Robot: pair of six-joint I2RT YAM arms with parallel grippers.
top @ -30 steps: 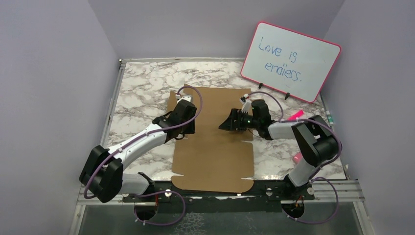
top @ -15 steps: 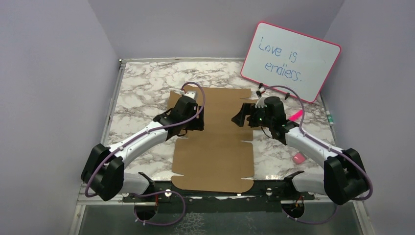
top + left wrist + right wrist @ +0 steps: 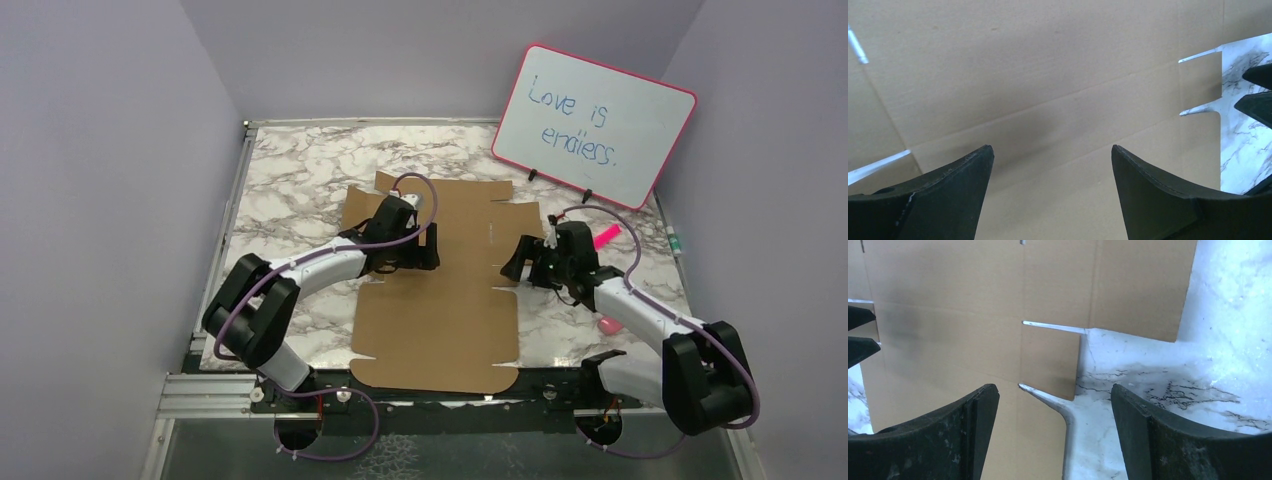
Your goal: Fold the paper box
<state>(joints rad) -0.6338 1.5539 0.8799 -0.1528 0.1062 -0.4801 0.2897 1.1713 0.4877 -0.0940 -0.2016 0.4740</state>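
Black fingers of the left gripper (image 3: 1050,150) stand spread wide with nothing between them; under the gap we see only flat brown cardboard with its crease lines. In the overhead view we note the left gripper (image 3: 424,260) low over the left-of-centre part of the paper box (image 3: 440,320), pointing toward the middle; whether it touches the sheet we cannot tell. The right gripper (image 3: 1053,387) is likewise spread and empty. Its gap frames a small tab (image 3: 1050,360) cut out by two slits on the sheet's right edge, with bare marble beside it. From above, the right gripper (image 3: 515,266) sits at that right edge, facing the left one across the sheet, the two well apart. The paper box is an unfolded die-cut sheet lying flat in the middle of the marble table (image 3: 290,170), its long side running from the near edge toward the far one, with flaps at the far end. A small pink thing (image 3: 608,324) lies on the marble just beside the right arm. At the far right corner a pink-framed whiteboard (image 3: 593,125) stands tilted, off the sheet.
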